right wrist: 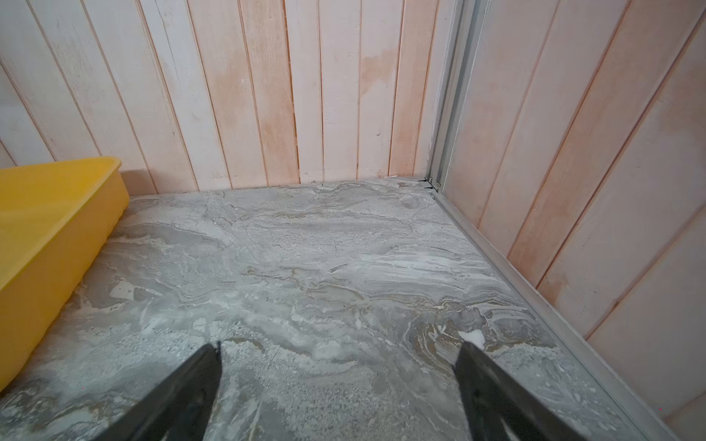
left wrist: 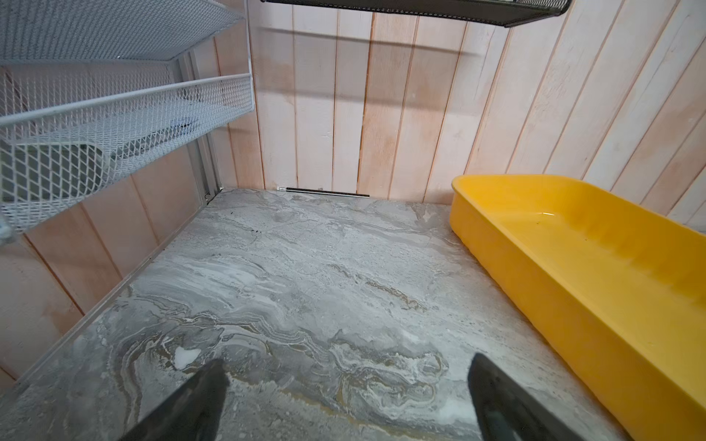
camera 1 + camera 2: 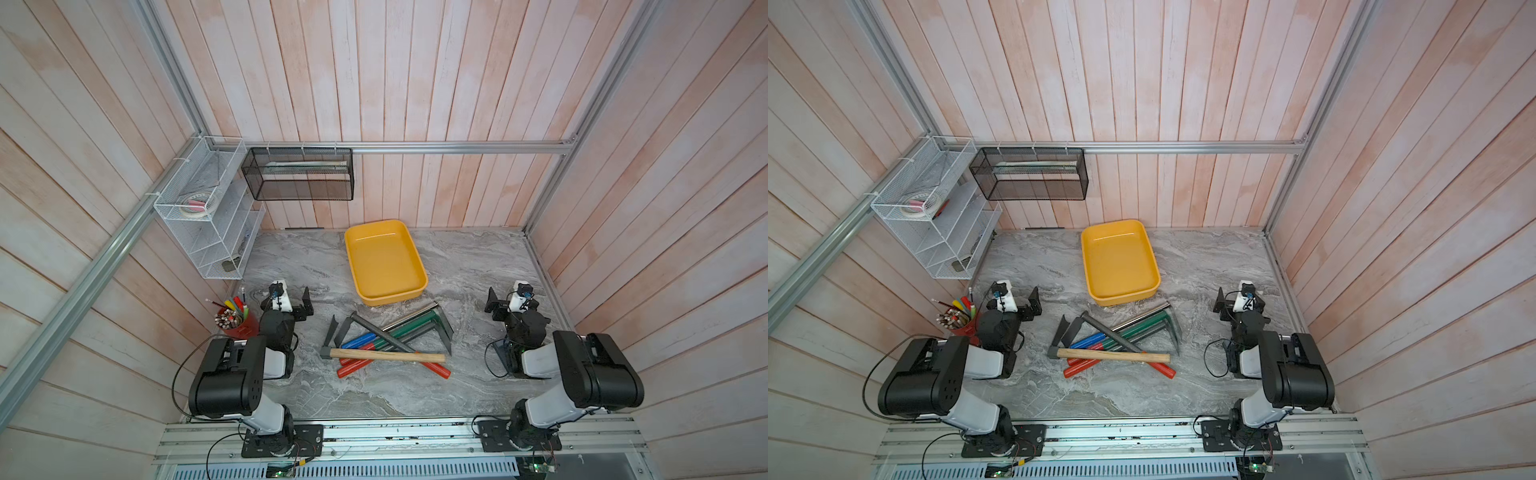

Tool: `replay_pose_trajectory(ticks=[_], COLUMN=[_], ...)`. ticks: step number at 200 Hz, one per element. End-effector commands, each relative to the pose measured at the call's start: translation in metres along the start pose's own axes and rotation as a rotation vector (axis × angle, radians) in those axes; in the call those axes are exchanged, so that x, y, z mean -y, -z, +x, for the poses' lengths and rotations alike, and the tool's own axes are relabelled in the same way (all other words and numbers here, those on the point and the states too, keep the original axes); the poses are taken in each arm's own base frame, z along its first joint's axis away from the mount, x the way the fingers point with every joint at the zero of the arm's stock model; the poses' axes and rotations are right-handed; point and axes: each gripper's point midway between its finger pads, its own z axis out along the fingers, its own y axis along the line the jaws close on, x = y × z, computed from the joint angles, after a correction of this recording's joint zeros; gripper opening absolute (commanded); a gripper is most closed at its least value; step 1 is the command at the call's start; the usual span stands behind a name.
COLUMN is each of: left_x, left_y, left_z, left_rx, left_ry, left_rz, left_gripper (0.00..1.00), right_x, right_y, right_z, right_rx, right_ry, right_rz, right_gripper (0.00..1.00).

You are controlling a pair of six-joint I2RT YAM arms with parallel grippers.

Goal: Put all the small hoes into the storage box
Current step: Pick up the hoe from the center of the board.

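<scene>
Both arms hang at either side of the marble-patterned tabletop, the left gripper and the right gripper each spread wide and empty above bare stone; the yellow storage box stands empty near the back wall. The small hoe lies in a crossed heap of hand tools just in front of the box, its wooden shaft passing over the other tools; neither gripper touches it.

Shallow yellow rectangular plastic storage box: upright, empty, between left fingers and right fingers. Wooden-handled small hoe: flat, nearer the robot than both.
</scene>
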Motion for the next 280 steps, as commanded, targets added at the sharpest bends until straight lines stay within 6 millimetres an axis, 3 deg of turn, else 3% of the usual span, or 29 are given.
replay_pose_trajectory(ticks=[1,150,212,280], left_x=[0.005,0.006,0.012,0.032], left_y=[-0.003,0.003,0.002,-0.011], left_z=[-0.002,-0.004,-0.016,-0.038], left_rx=[-0.001,0.022,0.018,-0.098], left_ry=[-0.011,-0.014,-0.027,-0.059], left_rz=[0.025,0.031,0.050,0.047], left_gripper=[1.00,1.00,1.00,1.00], right_x=[0.000,0.000,0.006,-0.011], right_y=[-0.002,0.001,0.006,0.000], right_z=[-0.003,-0.005,-0.015,-0.030], right_rx=[0.013,0.025,0.049,-0.053], right_ry=[-0.007,-0.007,-0.024,-0.047], right_rz=[-0.007,-0.003,0.033,-0.019], right_gripper=[0.98,0.98,0.98,0.98])
